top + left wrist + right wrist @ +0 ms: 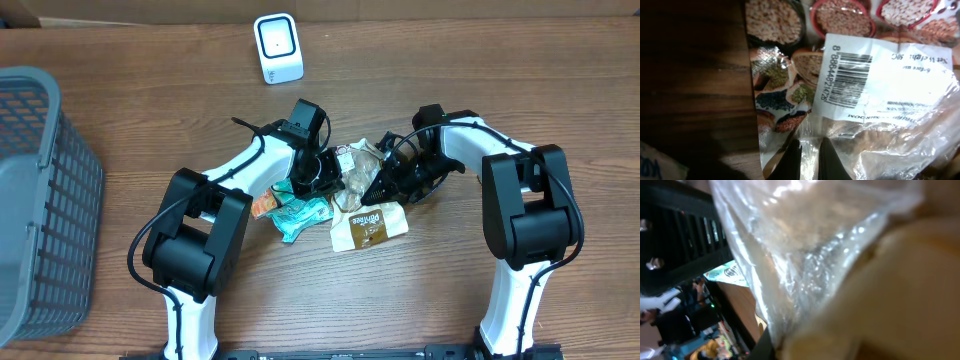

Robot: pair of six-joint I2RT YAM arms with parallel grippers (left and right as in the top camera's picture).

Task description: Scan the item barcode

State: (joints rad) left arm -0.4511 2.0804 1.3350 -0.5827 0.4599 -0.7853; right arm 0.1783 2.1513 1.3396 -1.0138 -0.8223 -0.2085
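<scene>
Crinkled clear packet (356, 166), white barcode label (880, 75) showing, sits mid-table.

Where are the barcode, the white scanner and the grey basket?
barcode (850, 80): left wrist view, middle of the black bars.
white scanner (277, 47): overhead view, centre of its face.
grey basket (72, 230): overhead view, its gridded side wall.

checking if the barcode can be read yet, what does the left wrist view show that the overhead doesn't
Only the left wrist: the barcode on its white label, and the left end effector pinching the plastic's edge up close.
Only the overhead: the white scanner, the grey basket, a brown packet and both arms.
Both: the clear packet and the wooden table.
</scene>
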